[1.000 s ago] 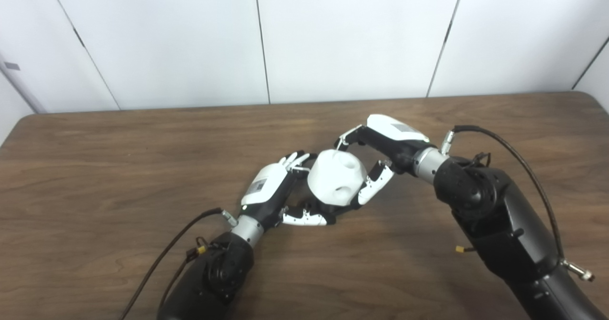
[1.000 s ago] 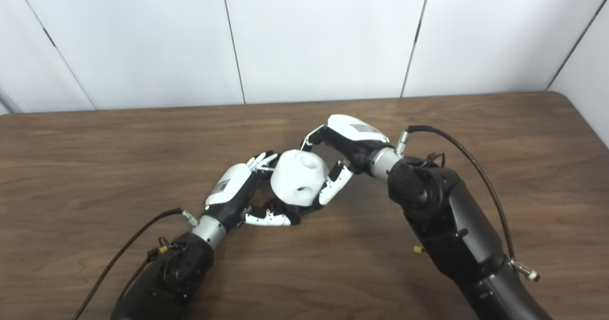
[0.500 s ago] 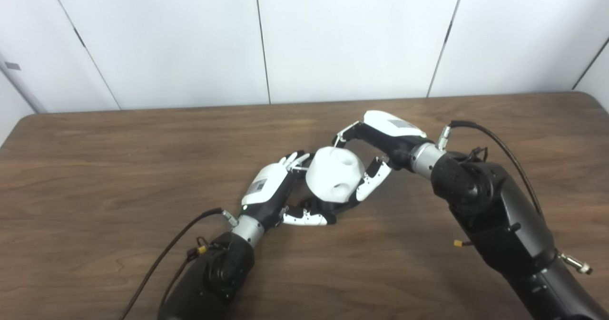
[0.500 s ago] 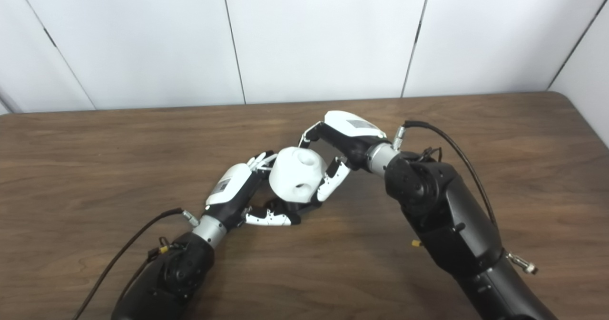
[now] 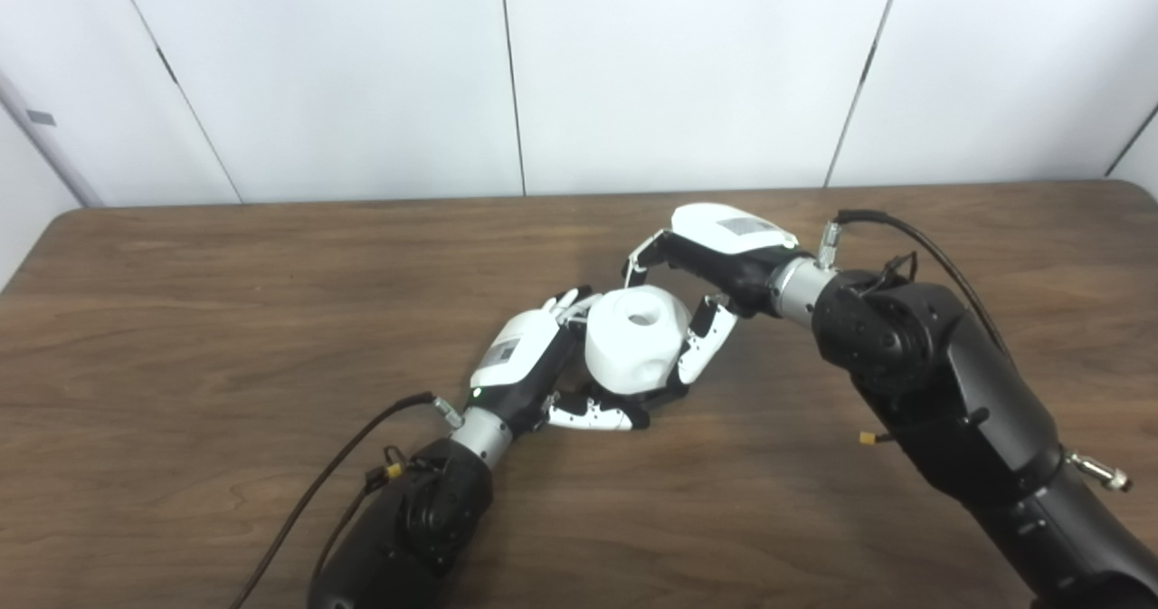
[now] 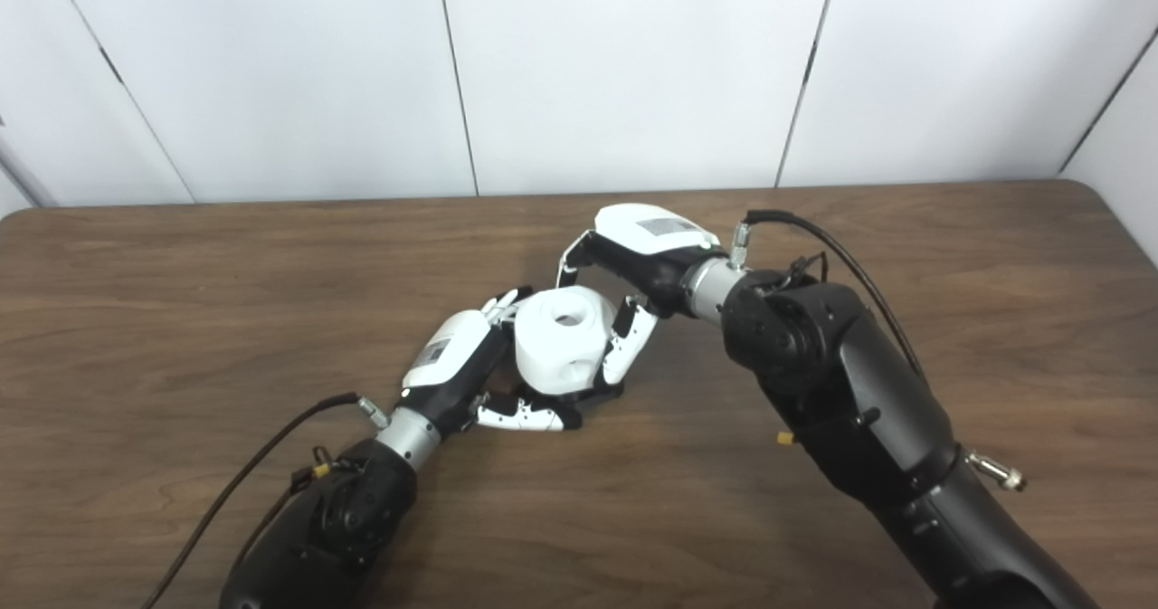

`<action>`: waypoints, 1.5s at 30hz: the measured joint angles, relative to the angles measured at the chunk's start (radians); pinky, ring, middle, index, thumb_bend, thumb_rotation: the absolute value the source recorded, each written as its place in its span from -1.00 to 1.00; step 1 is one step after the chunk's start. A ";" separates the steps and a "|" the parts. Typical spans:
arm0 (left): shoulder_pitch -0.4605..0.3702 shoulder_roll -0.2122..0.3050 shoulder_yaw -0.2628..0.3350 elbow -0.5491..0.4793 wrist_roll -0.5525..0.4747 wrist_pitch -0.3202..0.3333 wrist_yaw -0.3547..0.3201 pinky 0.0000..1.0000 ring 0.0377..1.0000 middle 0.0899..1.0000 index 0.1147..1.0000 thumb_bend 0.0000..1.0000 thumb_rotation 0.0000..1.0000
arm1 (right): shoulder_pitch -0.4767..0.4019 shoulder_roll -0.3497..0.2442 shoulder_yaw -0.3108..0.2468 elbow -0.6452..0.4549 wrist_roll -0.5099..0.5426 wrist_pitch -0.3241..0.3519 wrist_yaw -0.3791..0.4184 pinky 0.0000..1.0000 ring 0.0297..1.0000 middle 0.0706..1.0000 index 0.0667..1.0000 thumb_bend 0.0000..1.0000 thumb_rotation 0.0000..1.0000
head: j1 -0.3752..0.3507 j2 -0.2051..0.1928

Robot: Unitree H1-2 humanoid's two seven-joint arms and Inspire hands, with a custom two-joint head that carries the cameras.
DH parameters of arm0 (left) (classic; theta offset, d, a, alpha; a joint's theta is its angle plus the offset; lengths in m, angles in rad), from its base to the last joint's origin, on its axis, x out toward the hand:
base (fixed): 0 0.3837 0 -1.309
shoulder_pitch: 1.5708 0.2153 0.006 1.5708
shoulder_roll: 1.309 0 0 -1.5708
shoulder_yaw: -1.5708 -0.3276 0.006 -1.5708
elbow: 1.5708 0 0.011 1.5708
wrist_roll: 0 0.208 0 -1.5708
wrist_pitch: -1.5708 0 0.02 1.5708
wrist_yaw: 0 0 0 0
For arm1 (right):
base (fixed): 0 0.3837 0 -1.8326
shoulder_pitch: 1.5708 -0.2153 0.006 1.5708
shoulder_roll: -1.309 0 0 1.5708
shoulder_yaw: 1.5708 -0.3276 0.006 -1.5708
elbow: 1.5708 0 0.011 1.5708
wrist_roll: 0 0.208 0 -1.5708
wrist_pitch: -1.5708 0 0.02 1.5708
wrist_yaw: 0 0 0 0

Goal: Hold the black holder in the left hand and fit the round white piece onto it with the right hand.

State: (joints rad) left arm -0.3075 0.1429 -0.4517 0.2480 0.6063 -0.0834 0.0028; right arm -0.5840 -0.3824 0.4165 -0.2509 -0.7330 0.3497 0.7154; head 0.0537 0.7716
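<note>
Frame centre: right hand (image 5: 715, 261) fingers wrapped round white piece (image 5: 633, 348); left hand (image 5: 534, 374) clasps black holder (image 5: 656, 398) beneath, mostly hidden; table (image 5: 226, 319).

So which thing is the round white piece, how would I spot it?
Look at the middle of the brown table, where the two robot hands meet. The round white piece sits between them: a chunky, smooth white knob with a hole on top and another in its side, unlike the jointed fingers around it.
</note>
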 measured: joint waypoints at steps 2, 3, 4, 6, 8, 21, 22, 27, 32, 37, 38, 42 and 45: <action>0.000 0.000 -0.001 0.000 0.000 0.000 0.000 1.00 1.00 0.84 -0.17 0.05 -0.88 | -0.002 0.000 0.000 0.000 -0.002 0.000 0.006 0.59 0.67 0.56 -0.10 0.05 -0.74 | -0.002 0.000; 0.000 0.000 -0.002 0.000 0.000 0.000 0.000 1.00 1.00 0.85 -0.17 0.05 -0.88 | -0.004 0.000 0.000 0.000 -0.002 0.000 0.010 0.59 0.67 0.56 -0.10 0.05 -0.74 | -0.002 0.000; -0.001 0.000 -0.003 0.000 0.000 0.001 0.000 1.00 1.00 0.85 -0.17 0.05 -0.88 | -0.006 0.000 0.000 0.000 -0.003 0.000 0.015 0.60 0.67 0.56 -0.10 0.05 -0.74 | -0.002 0.000; -0.001 0.000 -0.004 0.000 0.000 0.001 0.000 1.00 1.00 0.85 -0.17 0.05 -0.88 | -0.013 -0.001 0.000 0.000 -0.003 -0.001 0.022 0.61 0.68 0.57 -0.10 0.05 -0.74 | -0.002 0.000; -0.001 0.000 -0.005 0.000 0.000 0.001 0.000 1.00 1.00 0.86 -0.17 0.05 -0.88 | -0.020 -0.004 0.000 0.000 -0.003 -0.005 0.029 0.62 0.68 0.57 -0.10 0.04 -0.73 | -0.005 0.005; -0.002 0.000 -0.011 0.000 -0.001 0.002 0.000 1.00 1.00 0.85 -0.17 0.05 -0.88 | -0.027 -0.024 0.011 -0.005 -0.031 -0.035 0.075 0.62 0.79 0.90 0.72 0.75 -0.53 | -0.012 0.006; -0.003 0.000 -0.012 0.000 -0.001 0.001 0.000 1.00 1.00 0.85 -0.17 0.05 -0.88 | -0.027 -0.028 0.016 -0.012 -0.043 -0.029 0.096 0.59 0.81 0.95 0.86 0.83 -0.49 | -0.012 0.005; -0.003 0.000 -0.013 0.000 -0.002 0.001 0.000 1.00 1.00 0.86 -0.17 0.05 -0.88 | -0.027 -0.053 0.022 -0.021 -0.081 -0.018 0.147 0.59 0.85 1.00 1.00 0.90 -0.48 | -0.017 0.006; -0.002 0.000 -0.013 -0.002 -0.002 0.002 0.000 1.00 1.00 0.86 -0.17 0.05 -0.88 | -0.027 -0.052 0.020 -0.023 -0.084 -0.018 0.150 0.61 0.85 1.00 1.00 0.89 -0.50 | -0.014 0.011; -0.002 0.000 -0.014 -0.002 -0.003 0.002 0.000 1.00 1.00 0.86 -0.17 0.05 -0.88 | -0.026 -0.052 0.018 -0.026 -0.084 -0.018 0.152 0.64 0.85 1.00 1.00 0.89 -0.51 | -0.014 0.014; -0.002 0.000 -0.014 -0.002 -0.003 0.002 0.000 1.00 1.00 0.86 -0.17 0.05 -0.88 | -0.026 -0.052 0.018 -0.026 -0.084 -0.018 0.152 0.63 0.85 1.00 1.00 0.89 -0.51 | -0.014 0.014; -0.002 0.000 -0.015 -0.002 -0.003 0.002 0.000 1.00 1.00 0.86 -0.17 0.05 -0.88 | -0.022 -0.052 0.018 -0.026 -0.085 -0.019 0.151 0.65 0.84 1.00 1.00 0.88 -0.51 | -0.015 0.014; -0.002 0.000 -0.016 -0.002 -0.003 0.002 0.000 1.00 1.00 0.85 -0.17 0.05 -0.88 | -0.016 -0.051 0.012 -0.026 -0.084 -0.019 0.150 0.66 0.85 1.00 1.00 0.87 -0.53 | -0.015 0.014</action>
State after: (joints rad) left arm -0.3098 0.1429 -0.4675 0.2458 0.6032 -0.0812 0.0024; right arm -0.6003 -0.4338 0.4283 -0.2772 -0.8170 0.3308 0.8651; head 0.0383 0.7854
